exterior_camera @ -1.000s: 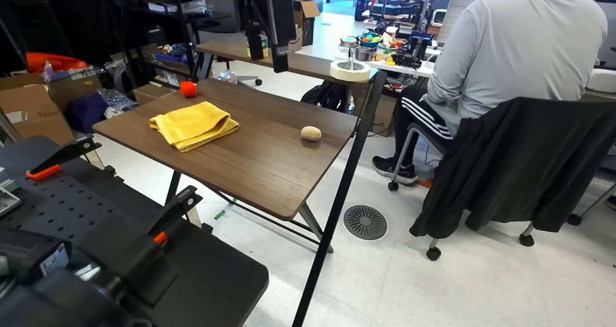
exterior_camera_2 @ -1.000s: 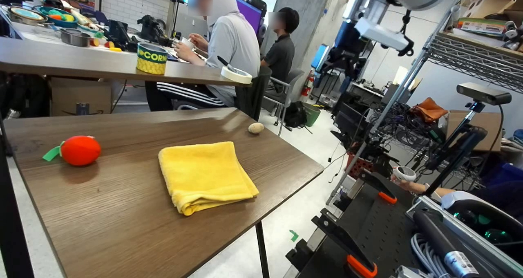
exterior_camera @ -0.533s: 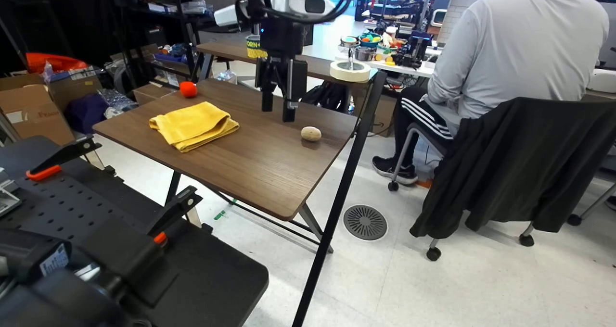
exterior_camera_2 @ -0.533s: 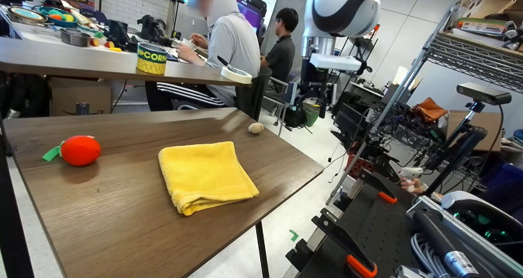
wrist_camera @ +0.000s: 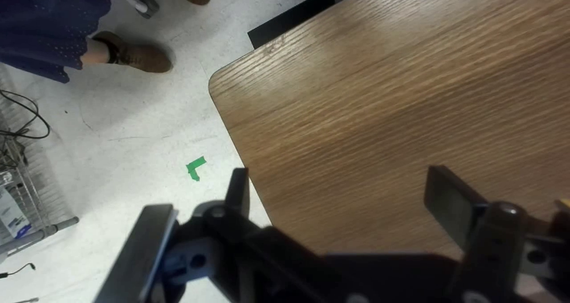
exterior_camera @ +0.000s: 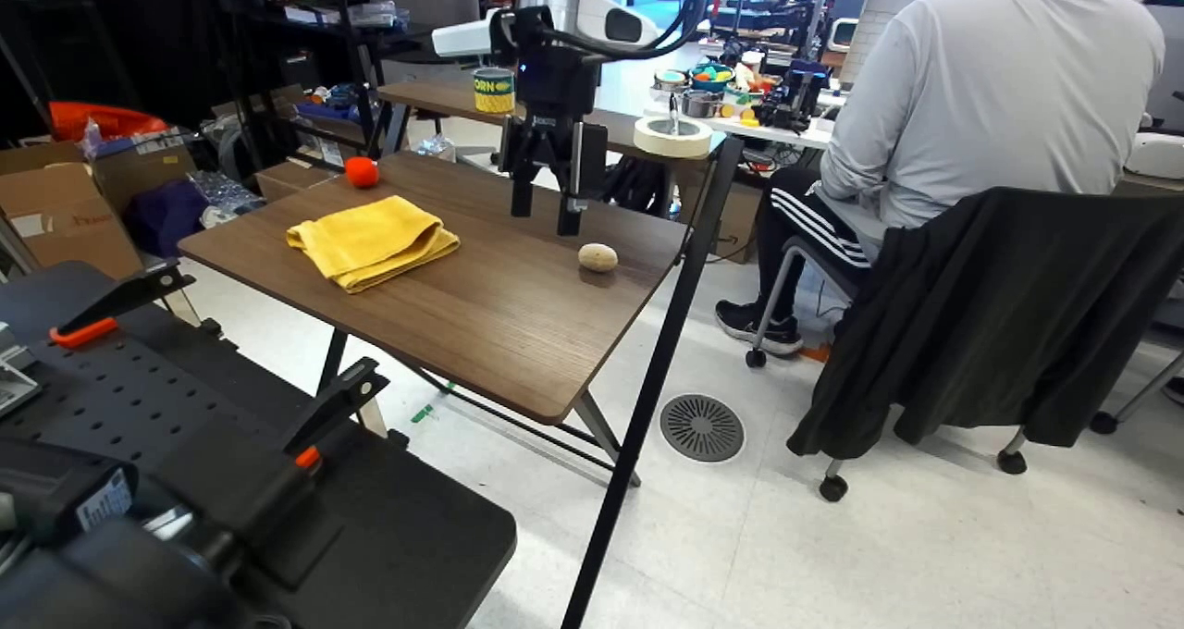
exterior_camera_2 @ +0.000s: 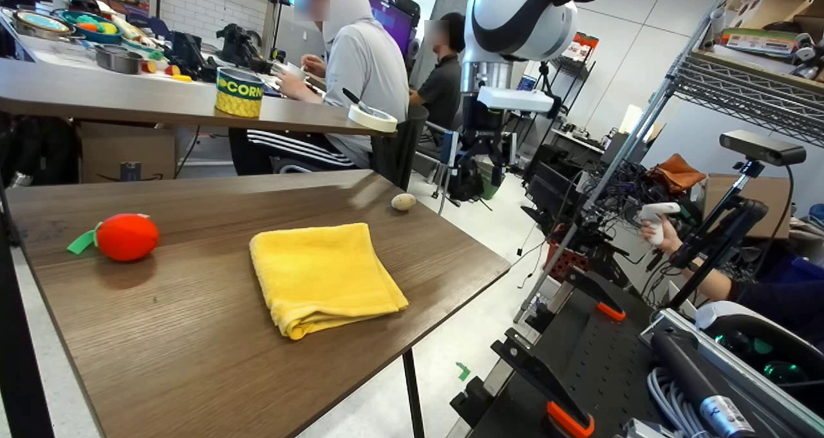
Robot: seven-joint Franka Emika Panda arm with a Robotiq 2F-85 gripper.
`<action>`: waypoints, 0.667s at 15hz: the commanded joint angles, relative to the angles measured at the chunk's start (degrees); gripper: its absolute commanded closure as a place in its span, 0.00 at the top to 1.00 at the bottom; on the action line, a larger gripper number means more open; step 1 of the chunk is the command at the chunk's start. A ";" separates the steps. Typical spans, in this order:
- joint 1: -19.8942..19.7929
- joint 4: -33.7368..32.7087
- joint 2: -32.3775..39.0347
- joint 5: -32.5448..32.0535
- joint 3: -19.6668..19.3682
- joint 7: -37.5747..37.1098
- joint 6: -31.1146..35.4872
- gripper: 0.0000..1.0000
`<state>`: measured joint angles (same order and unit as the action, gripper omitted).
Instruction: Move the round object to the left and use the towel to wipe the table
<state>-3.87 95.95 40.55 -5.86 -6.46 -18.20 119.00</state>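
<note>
A yellow folded towel (exterior_camera: 370, 242) lies on the brown table (exterior_camera: 499, 314); it also shows in an exterior view (exterior_camera_2: 325, 277). Two round things lie on the table: a red-orange ball with a green tab (exterior_camera_2: 127, 237), also in an exterior view (exterior_camera: 362, 172), and a small beige potato-like object (exterior_camera: 598, 257), also in an exterior view (exterior_camera_2: 403, 201). My gripper (exterior_camera: 545, 217) hangs open and empty in the air near the beige object. In the wrist view, the gripper (wrist_camera: 339, 178) has its jaws wide apart over bare wood and a table edge. Only a yellow sliver shows there at the right edge.
A second table behind bears a corn can (exterior_camera_2: 239, 92) and a roll of tape (exterior_camera_2: 372, 118). A black frame post (exterior_camera: 657, 379) stands at the table's side. A black cart top with clamps (exterior_camera_2: 566, 361) is nearby. A person (exterior_camera: 1017, 92) sits close by.
My gripper has come down from higher up and turned, then shifted slightly sideways, rightward in an exterior view. The towel and both round things have not moved.
</note>
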 commanded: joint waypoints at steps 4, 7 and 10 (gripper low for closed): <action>0.69 -0.20 0.15 0.64 -0.83 0.47 -0.13 1.00; -1.10 3.28 0.43 2.22 -0.80 0.56 9.36 1.00; -1.63 4.13 2.86 3.16 -1.36 0.56 23.93 1.00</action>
<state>-4.86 99.02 41.45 -4.71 -7.32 -18.23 131.85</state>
